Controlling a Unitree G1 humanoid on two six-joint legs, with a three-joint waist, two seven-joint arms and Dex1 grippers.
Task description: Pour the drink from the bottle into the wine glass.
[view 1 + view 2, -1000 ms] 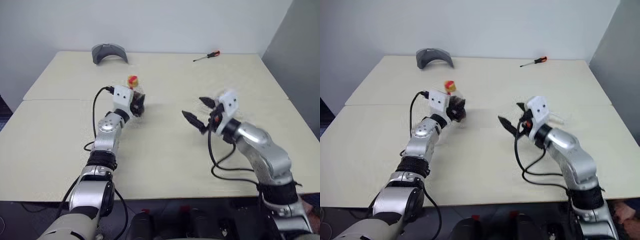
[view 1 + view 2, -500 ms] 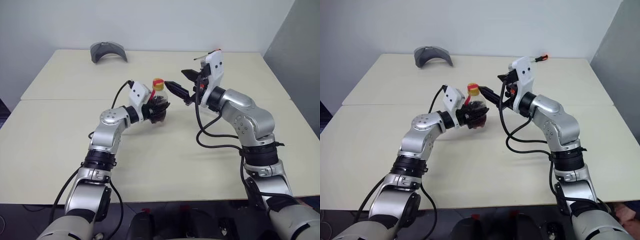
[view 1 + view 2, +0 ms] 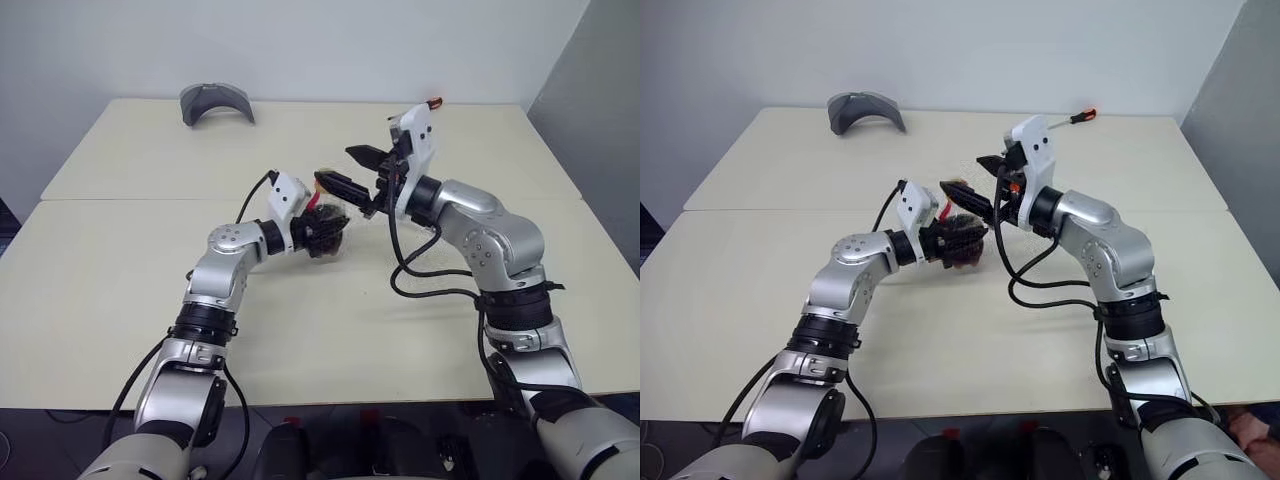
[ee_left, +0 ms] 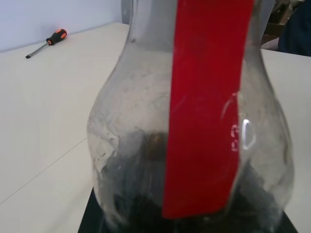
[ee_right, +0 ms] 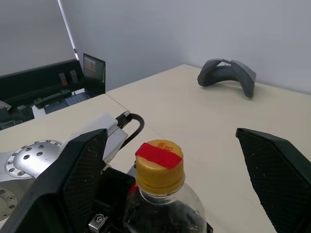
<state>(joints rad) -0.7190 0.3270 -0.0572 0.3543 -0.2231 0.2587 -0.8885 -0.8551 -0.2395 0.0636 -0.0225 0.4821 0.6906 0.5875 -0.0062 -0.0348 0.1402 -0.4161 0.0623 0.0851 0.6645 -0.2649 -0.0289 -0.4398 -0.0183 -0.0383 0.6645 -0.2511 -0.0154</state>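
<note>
Right wrist view: cap [image 5: 159, 165] sits between wide-apart fingers [image 5: 80, 167].
Left gripper [image 3: 318, 226] clamps the bottle [image 4: 192, 141]; right gripper [image 3: 352, 172] should center, pinch, then twist.

Both arms reach forward over the middle and angle toward each other. The left gripper [image 3: 322, 230] is clamped around the bottle [image 5: 163, 204] (held upright). The right gripper [image 3: 352, 172] sits just above it — fingers [image 5: 82, 179] spread wide, one on either side of the bottle's cap.
</note>
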